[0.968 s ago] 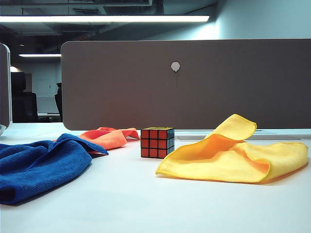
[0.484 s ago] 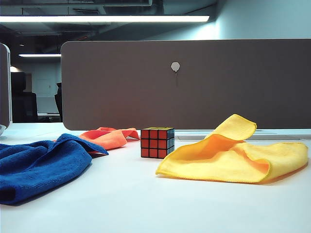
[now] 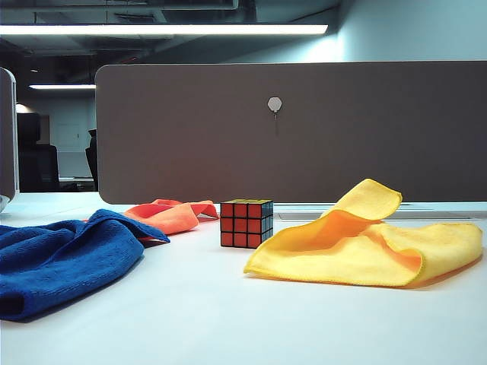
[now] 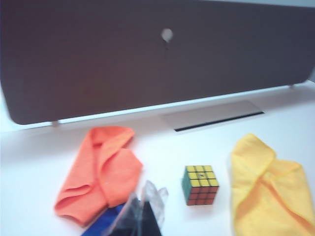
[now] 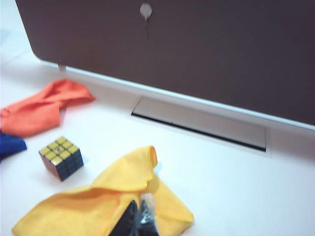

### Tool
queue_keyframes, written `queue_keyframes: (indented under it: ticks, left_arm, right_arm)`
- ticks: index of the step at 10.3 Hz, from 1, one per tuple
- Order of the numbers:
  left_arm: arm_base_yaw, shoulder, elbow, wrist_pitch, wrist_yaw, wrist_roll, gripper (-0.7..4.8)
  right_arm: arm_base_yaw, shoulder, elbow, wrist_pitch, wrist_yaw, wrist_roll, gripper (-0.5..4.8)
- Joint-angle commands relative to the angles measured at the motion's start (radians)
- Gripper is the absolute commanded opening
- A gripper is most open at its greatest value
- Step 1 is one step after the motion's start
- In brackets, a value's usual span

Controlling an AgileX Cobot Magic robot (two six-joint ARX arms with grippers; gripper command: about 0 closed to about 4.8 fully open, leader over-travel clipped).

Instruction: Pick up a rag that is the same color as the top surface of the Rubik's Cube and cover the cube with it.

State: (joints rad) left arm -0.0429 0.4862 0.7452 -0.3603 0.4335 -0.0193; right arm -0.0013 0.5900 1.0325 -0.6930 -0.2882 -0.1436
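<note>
Yellow rag [image 5: 106, 206] is your target, lying directly under the closed, empty right gripper [image 5: 141, 216] at about 3 o'clock from the Rubik's Cube [image 3: 246, 223], so that arm's nearer; the left gripper [image 4: 142, 216] is closed and empty too.

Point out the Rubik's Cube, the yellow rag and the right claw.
Rubik's Cube [image 3: 245, 223], exterior view: middle of its red front face.
Yellow rag [image 3: 365, 255], exterior view: the flat middle.
Right claw [image 5: 142, 216], right wrist view: between its shut fingertips, above the rag.
</note>
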Motion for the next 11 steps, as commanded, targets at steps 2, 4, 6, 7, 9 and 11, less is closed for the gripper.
queue_keyframes:
  ticks: [2,4,6,7,9,11]
  left_arm:
    - [-0.018,0.095,0.014,0.011,0.060,0.010,-0.05]
    - [-0.229,0.184,0.014,0.087,-0.042,0.034,-0.05]
    - [-0.410,0.322,0.014,0.183,-0.144,0.034,-0.05]
    - [-0.428,0.409,0.014,0.281,-0.145,0.034,-0.05]
    - [-0.428,0.453,0.014,0.322,-0.178,0.034,-0.05]
    - [-0.428,0.499,0.014,0.359,-0.211,0.034,-0.05]
  right_arm:
    - [0.001,0.091,0.021,-0.033,-0.063,-0.011,-0.01]
    - [0.053,0.219,0.024,0.008,-0.103,-0.010,-0.01]
    - [0.159,0.353,0.024,0.054,-0.021,-0.009,-0.01]
    - [0.161,0.425,0.024,0.205,-0.020,-0.010,-0.01]
    - [0.158,0.475,0.024,0.266,-0.010,-0.010,-0.01]
    - [0.156,0.599,0.024,0.288,0.096,-0.013,-0.01]
